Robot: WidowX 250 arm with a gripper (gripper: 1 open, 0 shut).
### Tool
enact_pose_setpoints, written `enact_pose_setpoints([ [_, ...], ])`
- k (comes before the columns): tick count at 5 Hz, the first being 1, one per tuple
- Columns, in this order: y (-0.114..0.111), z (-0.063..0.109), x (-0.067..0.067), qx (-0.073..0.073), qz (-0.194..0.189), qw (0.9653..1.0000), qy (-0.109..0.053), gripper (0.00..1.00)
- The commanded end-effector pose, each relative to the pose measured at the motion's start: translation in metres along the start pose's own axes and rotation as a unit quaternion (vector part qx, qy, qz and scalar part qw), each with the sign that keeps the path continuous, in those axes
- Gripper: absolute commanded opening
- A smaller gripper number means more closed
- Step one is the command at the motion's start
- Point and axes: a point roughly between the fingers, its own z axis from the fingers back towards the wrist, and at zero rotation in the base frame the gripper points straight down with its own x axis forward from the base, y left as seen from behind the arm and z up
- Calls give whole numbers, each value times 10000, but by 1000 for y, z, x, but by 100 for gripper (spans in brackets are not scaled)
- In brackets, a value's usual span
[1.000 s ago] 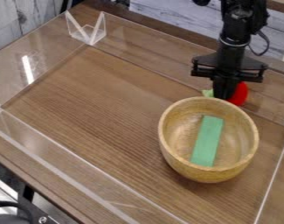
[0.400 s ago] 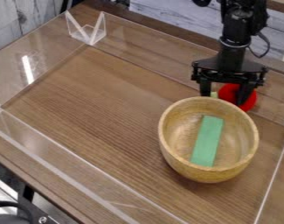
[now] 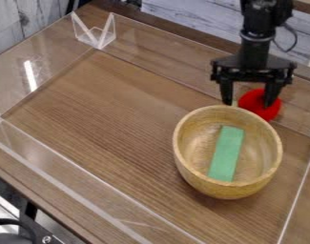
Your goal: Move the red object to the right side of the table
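Note:
The red object (image 3: pixel 263 103) is a small rounded toy lying on the wooden table (image 3: pixel 106 110) at the right side, just behind the wooden bowl. My gripper (image 3: pixel 250 93) hangs straight above it, pointing down, with its black fingers (image 3: pixel 226 91) spread open and nothing between them. The fingertips stand a little above and to either side of the toy, partly hiding its right part. Its leafy tuft shows only a little.
A round wooden bowl (image 3: pixel 196 157) with a flat green block (image 3: pixel 227 152) inside sits in front of the toy. Low clear acrylic walls (image 3: pixel 43 172) edge the table, with a clear folded stand (image 3: pixel 93 31) at the back left.
The gripper was shut on the red toy, then opened and let it go. It has since risen slightly, leaving the toy on the table.

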Motion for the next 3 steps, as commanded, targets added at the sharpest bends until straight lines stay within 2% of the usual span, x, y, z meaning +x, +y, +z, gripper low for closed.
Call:
enact_pose_setpoints([
  [1,-2,41,15,-326,104,9985,-420,100],
  [3,12,61,21,-403,282,9977,-459,100],
])
